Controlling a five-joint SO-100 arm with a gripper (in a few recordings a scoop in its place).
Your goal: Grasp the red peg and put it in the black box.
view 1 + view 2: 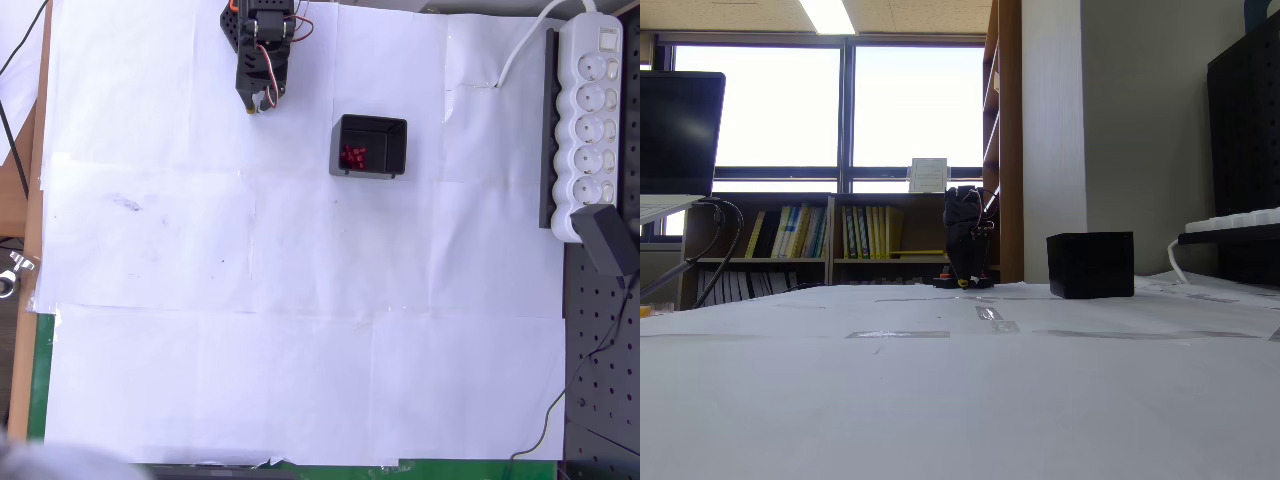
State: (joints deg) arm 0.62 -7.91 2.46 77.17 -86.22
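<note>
i'm seeing the gripper (258,103) hanging at the paper's top edge, its tips looking pressed together, holding nothing. red pegs (352,156) are lying clustered inside the box (391,128), right of it.

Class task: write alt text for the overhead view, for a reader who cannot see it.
A black box holding a cluster of red pegs sits on a white paper-covered table. The black robot gripper hangs to the box's upper left, apart from it. A white power strip lies along the right edge.
</note>
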